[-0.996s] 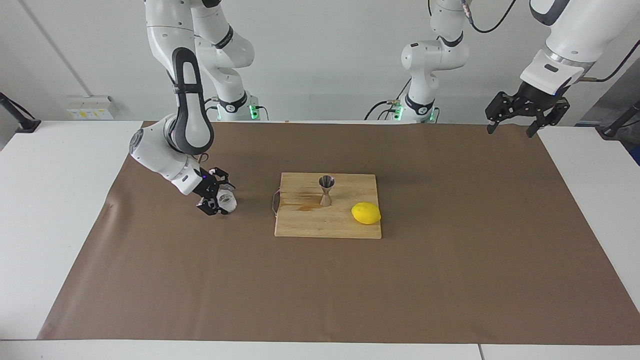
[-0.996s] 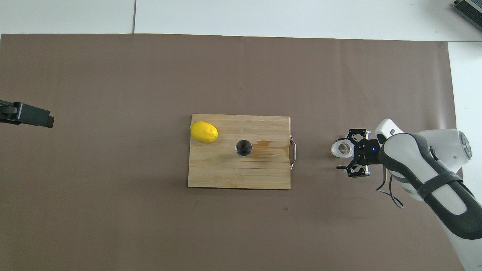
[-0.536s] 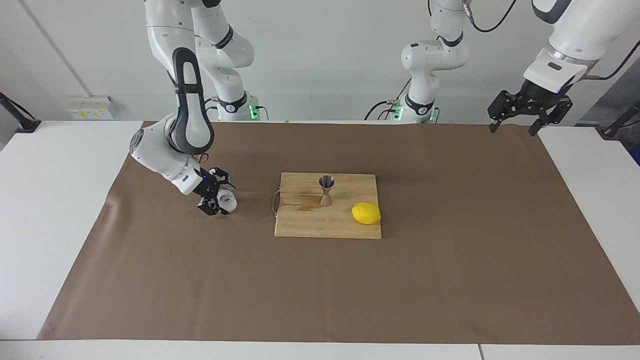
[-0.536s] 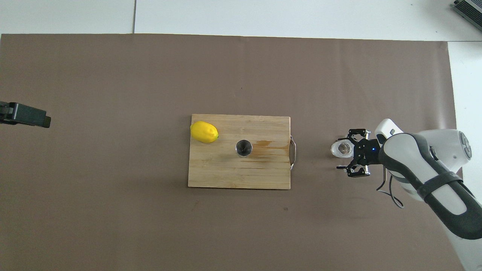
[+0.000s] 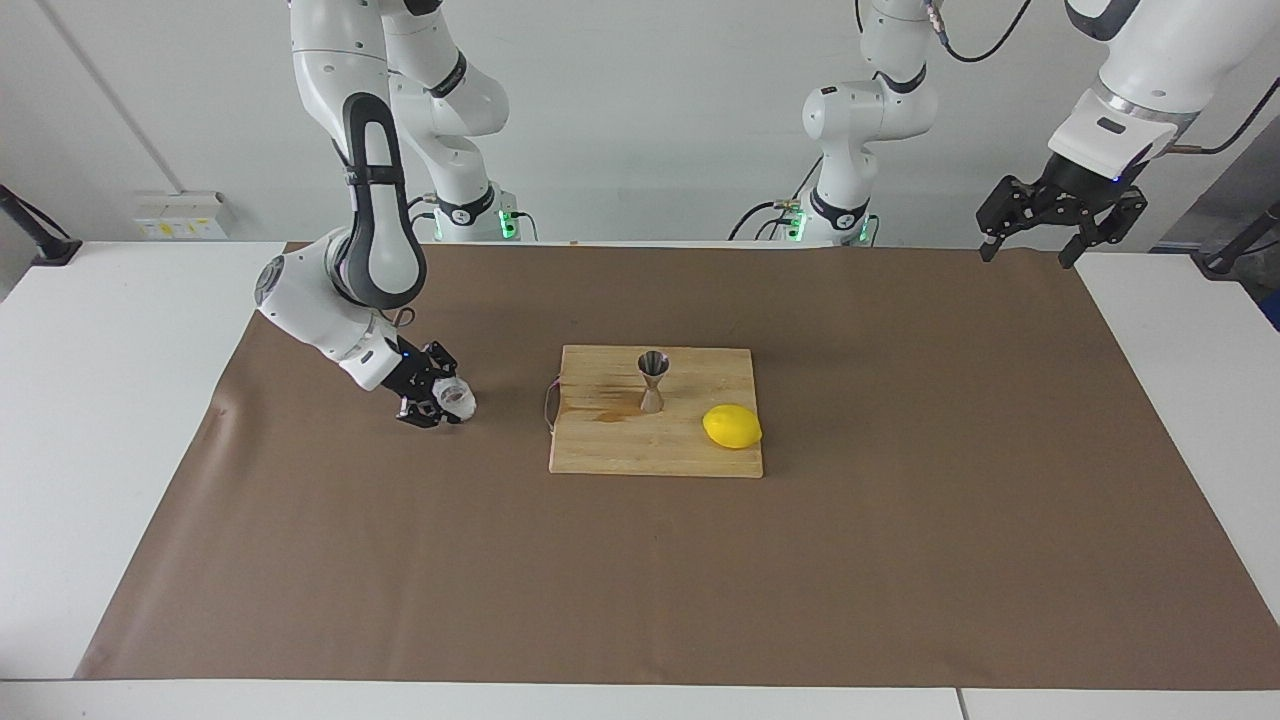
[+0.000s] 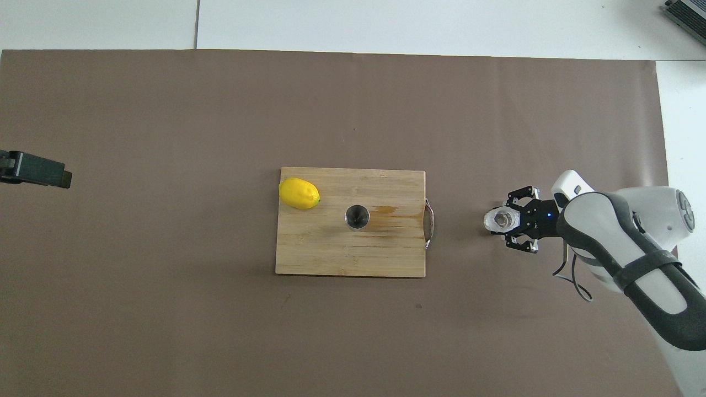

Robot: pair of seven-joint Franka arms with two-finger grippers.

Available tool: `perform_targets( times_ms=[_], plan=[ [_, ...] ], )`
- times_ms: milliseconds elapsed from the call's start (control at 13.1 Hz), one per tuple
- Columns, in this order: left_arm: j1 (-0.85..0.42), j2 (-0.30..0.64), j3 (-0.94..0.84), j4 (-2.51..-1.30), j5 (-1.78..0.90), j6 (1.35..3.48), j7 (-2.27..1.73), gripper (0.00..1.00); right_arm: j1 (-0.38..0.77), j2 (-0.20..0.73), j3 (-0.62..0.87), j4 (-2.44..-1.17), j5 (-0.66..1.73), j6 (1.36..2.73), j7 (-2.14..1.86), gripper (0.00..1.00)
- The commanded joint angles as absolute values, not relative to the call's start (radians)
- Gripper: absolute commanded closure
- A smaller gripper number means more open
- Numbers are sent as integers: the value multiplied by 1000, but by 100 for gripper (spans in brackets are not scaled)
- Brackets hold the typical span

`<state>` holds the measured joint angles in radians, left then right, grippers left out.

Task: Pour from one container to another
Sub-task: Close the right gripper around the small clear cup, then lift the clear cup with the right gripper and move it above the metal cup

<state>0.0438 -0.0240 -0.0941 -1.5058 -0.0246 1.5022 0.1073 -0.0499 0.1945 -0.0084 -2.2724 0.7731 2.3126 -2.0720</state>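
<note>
With the right gripper (image 5: 440,402) closed on the cup (image 5: 456,398), the step in hand is the grasp, and the pour has not begun. The cup sits on the brown mat (image 5: 900,560) toward the right arm's end of the table, well apart from the board (image 5: 620,450). The jigger (image 5: 652,381) stands upright near the middle of the board, with a lemon (image 5: 732,427) beside it.

The next move probably calls for a level lift, a carry over the jigger's narrow mouth, then a slow tilt; the small opening leaves little margin for spill.

The left gripper (image 5: 1058,212) waits with its fingers apart, raised over the mat's corner at the left arm's end.

The facing view shows the jigger's hourglass profile and the cup's low height. The overhead view shows both open mouths and the cup's rim (image 6: 501,219) between the fingers.
</note>
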Motion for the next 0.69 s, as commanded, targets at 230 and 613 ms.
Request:
perform_targets(
  times_ms=[230,613],
  plan=[
    [51,-31,-101,-1505,-18,1483,106,0,-48,166,12,-2258,810,2316,-2066,70],
    [6,-34,-49,-1508,-17,1479,109,0,29,123,29,-2218,808,2318,-1889,71]
  ],
)
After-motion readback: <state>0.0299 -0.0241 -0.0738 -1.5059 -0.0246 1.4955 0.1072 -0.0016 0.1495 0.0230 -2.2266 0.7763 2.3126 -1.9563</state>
